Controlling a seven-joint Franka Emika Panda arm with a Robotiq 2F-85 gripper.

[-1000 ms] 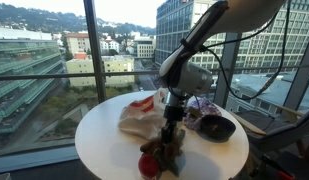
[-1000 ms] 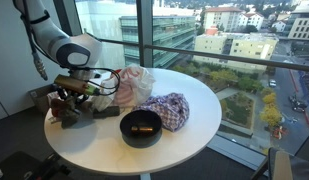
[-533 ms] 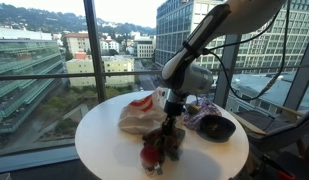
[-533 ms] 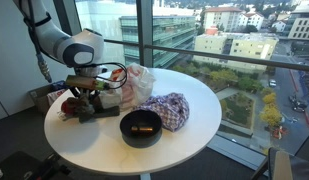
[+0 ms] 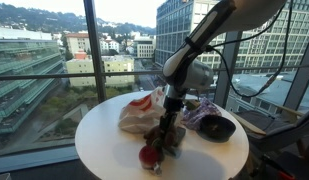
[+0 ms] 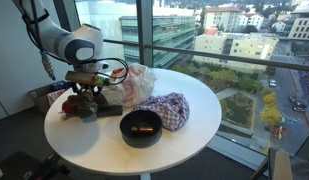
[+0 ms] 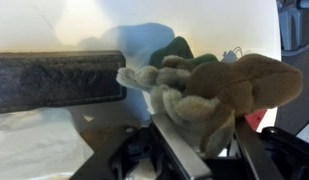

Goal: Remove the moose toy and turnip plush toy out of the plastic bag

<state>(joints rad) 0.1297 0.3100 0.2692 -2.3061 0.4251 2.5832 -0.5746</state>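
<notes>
My gripper (image 5: 167, 132) is opening around the brown moose toy (image 5: 174, 142), low over the round white table (image 5: 104, 150), just in front of the plastic bag (image 5: 139, 112). The moose also shows in the other exterior view (image 6: 90, 103) and fills the wrist view (image 7: 224, 88), between my fingers (image 7: 182, 150). The red turnip plush (image 5: 149, 158) with green leaves (image 7: 180, 50) lies on the table right beside the moose, outside the bag. The crumpled bag (image 6: 130, 85) has red print.
A purple checked cloth (image 6: 166, 108) and a black bowl (image 6: 141, 128) with something small inside sit beside the bag. The table stands against tall windows. Its front edge is close to the toys.
The gripper with the moose toy has shifted a little away from the table edge toward the bag. The red turnip stays beside it.
</notes>
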